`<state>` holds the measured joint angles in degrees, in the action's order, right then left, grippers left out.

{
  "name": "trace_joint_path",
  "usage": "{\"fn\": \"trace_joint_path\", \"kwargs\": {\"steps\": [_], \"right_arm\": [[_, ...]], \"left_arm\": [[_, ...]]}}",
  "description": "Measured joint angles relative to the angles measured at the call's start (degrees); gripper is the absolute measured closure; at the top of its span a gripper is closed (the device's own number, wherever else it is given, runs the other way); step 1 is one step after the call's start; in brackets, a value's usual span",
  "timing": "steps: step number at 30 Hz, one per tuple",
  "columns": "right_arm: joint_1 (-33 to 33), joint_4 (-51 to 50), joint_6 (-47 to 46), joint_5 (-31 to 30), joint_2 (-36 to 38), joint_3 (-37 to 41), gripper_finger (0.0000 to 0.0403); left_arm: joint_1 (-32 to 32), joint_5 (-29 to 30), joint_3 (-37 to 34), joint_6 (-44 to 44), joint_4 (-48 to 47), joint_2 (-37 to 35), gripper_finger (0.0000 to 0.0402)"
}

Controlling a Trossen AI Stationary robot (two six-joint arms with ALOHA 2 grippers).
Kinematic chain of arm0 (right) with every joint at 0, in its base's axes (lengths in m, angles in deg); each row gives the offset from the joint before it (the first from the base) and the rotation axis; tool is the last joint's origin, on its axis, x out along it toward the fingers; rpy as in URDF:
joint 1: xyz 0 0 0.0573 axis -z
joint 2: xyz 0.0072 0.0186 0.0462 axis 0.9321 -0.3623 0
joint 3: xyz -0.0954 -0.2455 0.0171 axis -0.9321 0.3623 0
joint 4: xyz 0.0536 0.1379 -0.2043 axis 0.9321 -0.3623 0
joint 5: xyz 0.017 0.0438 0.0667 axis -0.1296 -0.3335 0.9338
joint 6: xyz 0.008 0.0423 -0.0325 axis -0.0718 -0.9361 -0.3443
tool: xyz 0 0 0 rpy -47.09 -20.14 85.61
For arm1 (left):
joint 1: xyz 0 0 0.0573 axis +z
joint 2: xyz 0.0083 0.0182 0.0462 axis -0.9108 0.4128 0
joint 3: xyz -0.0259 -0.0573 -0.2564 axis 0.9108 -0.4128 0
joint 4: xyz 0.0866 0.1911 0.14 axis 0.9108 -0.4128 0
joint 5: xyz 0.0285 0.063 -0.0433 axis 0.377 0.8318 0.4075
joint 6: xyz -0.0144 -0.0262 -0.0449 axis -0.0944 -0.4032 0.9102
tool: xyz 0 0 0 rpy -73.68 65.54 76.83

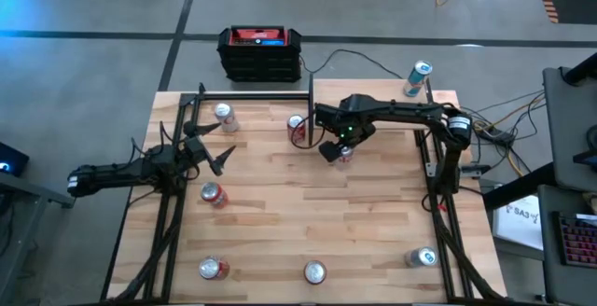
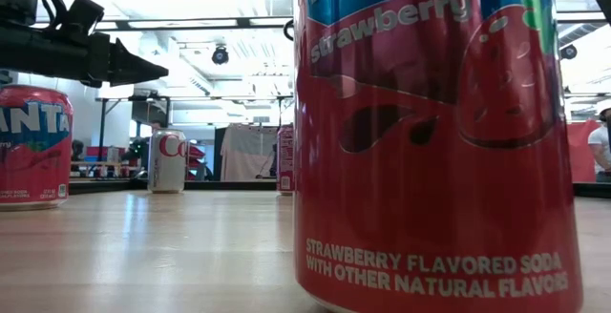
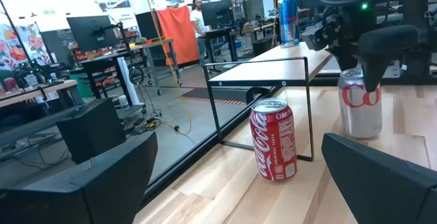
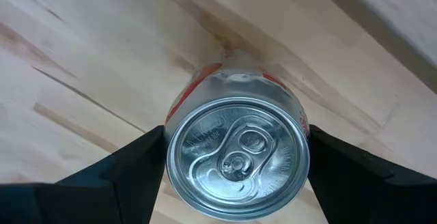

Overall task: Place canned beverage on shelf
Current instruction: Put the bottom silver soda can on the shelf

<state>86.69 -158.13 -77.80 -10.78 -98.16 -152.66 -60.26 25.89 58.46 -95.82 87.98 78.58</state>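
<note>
Right gripper (image 1: pixel 338 153): gripping the silver can (image 4: pixel 237 157), fingers closed on either side of its top, no gap on either side
Silver can: upright on the tabletop (image 1: pixel 373 231), just in front of the shelf (image 1: pixel 373 96), red lettering on its side
Shelf: pale board on thin black posts at the table's far edge, right of centre; a tall blue can (image 1: pixel 418 78) stands near its right end
Red cola can (image 3: pixel 274 139): upright near the shelf's left post, close to the silver can
Left gripper (image 1: pixel 213 149): parked at the table's left side, fingers wide apart, nothing between them
Other cans: scattered across the table; a strawberry soda can (image 2: pixel 430 141) fills the low view
</note>
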Motion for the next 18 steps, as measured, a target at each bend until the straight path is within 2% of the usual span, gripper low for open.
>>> {"fn": "trace_joint_path", "kwargs": {"steps": [6,13,18], "right_arm": [[-0.6,-0.5,-0.9,-0.3,0.2,0.1,0.0094],[-3.9,-1.0,-4.1,-6.4,1.7,0.9,0.0049],[-6.7,-2.2,-9.0,-8.2,3.3,1.2,0.0036]], "left_arm": [[0.0,0.0,0.0,0.0,0.0,0.0,0.0003],[0.0,0.0,0.0,0.0,0.0,0.0,0.0003],[0.0,0.0,0.0,0.0,0.0,0.0,0.0003]]}}
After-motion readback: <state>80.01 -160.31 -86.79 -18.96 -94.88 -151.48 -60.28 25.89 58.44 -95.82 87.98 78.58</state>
